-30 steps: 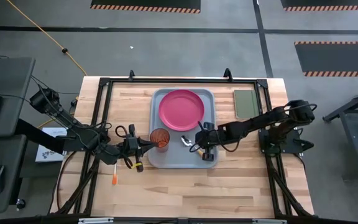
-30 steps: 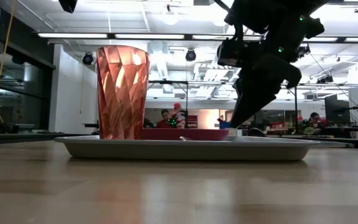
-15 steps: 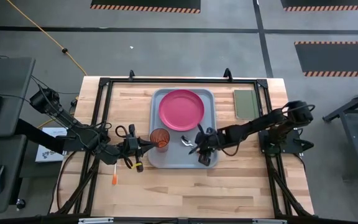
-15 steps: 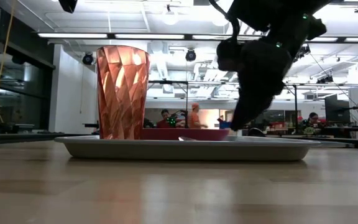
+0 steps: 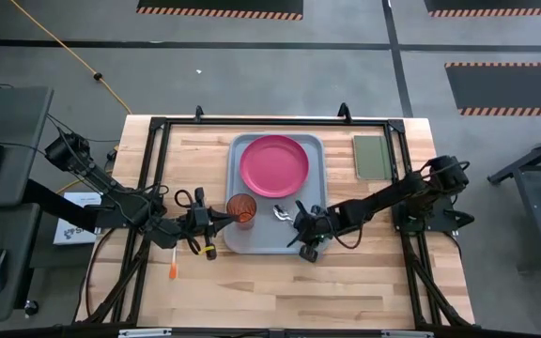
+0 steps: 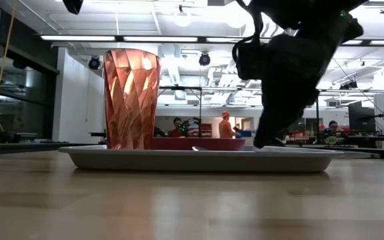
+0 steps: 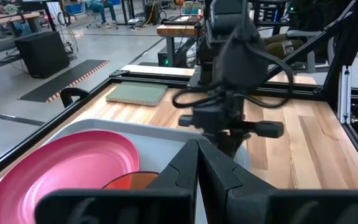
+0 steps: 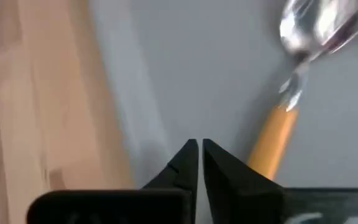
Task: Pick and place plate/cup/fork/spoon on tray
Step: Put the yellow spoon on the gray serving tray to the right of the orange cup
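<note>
The grey-blue tray (image 5: 313, 150) lies mid-table and bears the pink plate (image 5: 273, 165), the orange cup (image 5: 241, 208) standing upright on its base, and the spoon (image 5: 283, 214) lying flat. The spoon also shows in the right wrist view (image 8: 278, 124). The fork (image 5: 173, 268) lies on the wood left of the tray, near the front. My right gripper (image 5: 299, 235) is shut and empty over the tray's near rim, beside the spoon's handle. My left gripper (image 5: 220, 221) is shut and empty at the tray's left rim, beside the cup (image 7: 129, 182).
A dark green pad (image 5: 372, 156) lies on the wood right of the tray. A black frame (image 5: 158, 127) runs round the tabletop. Bare wood (image 5: 346, 282) lies along the near edge. People move in the room behind the table in the low view.
My right gripper has drawn back from the spoon toward the table's near edge, over the tray's near rim. The spoon has stayed flat on the tray.
</note>
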